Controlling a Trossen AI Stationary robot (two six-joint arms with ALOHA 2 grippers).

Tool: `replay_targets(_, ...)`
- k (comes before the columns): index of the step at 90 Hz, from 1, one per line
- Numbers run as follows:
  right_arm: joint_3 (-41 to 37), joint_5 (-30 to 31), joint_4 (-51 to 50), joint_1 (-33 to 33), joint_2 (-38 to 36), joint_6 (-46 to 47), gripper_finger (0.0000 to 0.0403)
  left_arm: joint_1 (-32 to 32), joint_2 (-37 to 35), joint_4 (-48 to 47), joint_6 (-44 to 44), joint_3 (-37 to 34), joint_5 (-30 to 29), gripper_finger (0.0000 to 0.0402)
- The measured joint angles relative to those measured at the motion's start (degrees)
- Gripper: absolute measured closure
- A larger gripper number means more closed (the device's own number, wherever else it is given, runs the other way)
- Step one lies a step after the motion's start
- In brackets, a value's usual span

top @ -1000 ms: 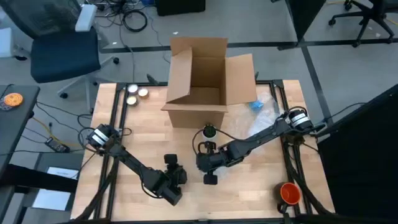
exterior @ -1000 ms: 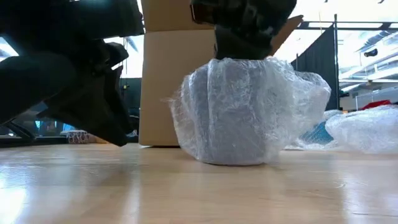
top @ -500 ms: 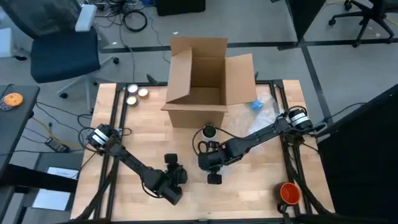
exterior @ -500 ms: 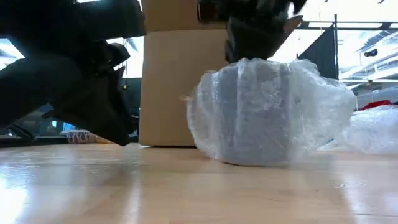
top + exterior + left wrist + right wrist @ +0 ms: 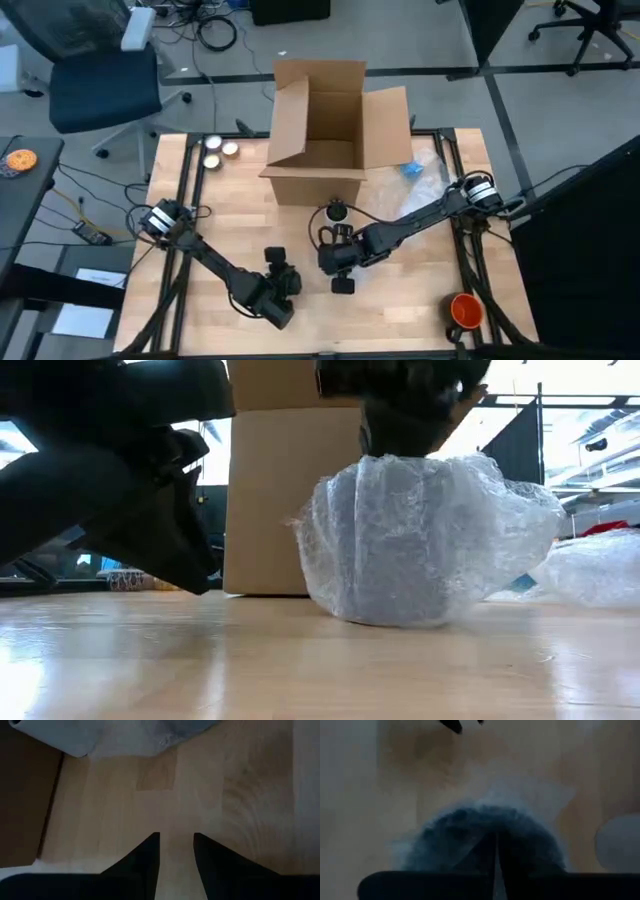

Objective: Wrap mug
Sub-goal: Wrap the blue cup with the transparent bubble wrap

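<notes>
Since half a second ago the bubble-wrapped mug has slid slightly left and sits lower on the table, near the cardboard box. Right gripper sits directly on top of it, fingers pinched together on the wrap. Left gripper waits nearby at the near-left (fingers slightly parted, holding nothing).

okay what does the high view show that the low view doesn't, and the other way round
Only the high view shows the open top of the cardboard box, the orange object near the table's front right corner, the three small round tins at the back left, and the floor with a chair. Only the low view shows the bubble-wrapped mug sitting on the wood. Both share the box, the table, the right claw over the mug, and the left arm waiting nearby.
</notes>
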Motion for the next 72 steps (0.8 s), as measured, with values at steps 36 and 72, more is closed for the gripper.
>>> replay_targets(36,4.06,-3.69,-11.36,1.81,-2.12,3.26,0.0403,0.04,0.0,0.06,0.0,0.0,0.09,0.0296)
replay_targets(72,3.85,4.63,-10.55,4.17,-3.72,4.29,0.0403,0.22,0.02,0.57,0.0,-0.02,0.09,0.0296)
